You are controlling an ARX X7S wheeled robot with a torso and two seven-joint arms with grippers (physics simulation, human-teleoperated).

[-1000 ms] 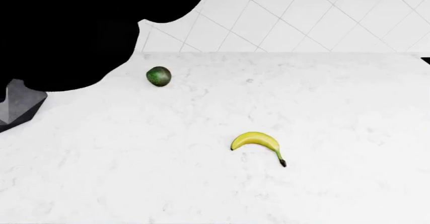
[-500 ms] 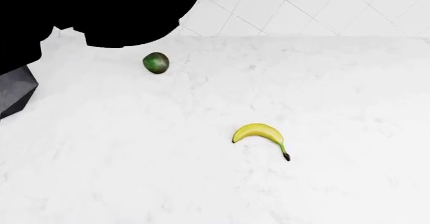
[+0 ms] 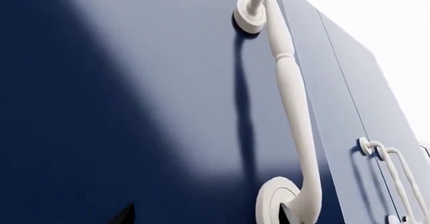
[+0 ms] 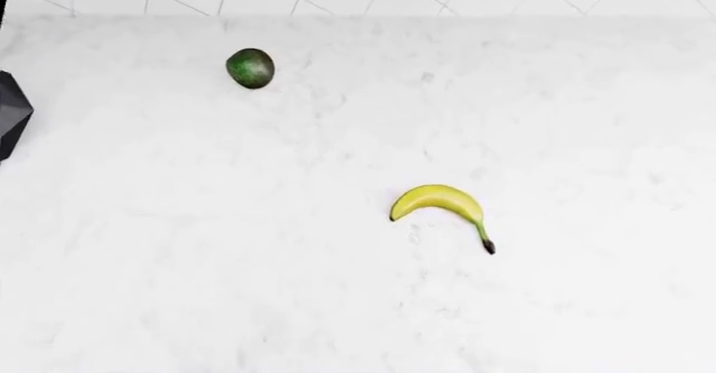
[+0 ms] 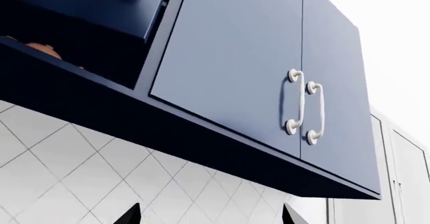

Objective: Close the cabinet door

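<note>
The navy cabinet door (image 3: 134, 83) fills the left wrist view at very close range, its long white handle (image 3: 290, 108) running across it. My left gripper (image 3: 205, 216) is open, with only its two dark fingertips showing; one tip sits right at the handle's lower mount (image 3: 272, 204). In the right wrist view I look up at the wall cabinets: a door (image 5: 100, 12) stands swung out, and two closed doors (image 5: 269, 68) sit beside it. My right gripper (image 5: 208, 215) is open and empty, away from the cabinets. Neither gripper shows in the head view.
The head view looks down on a white marble counter (image 4: 224, 264) with a green avocado (image 4: 250, 68), a banana (image 4: 442, 201) and a dark grey object (image 4: 12, 117) at the left edge. Tiled wall (image 5: 74, 173) runs under the cabinets. Something brown (image 5: 37, 48) lies inside the open cabinet.
The large black shape at the head view's upper left has gone from view. The avocado and banana have shifted upward in that view.
</note>
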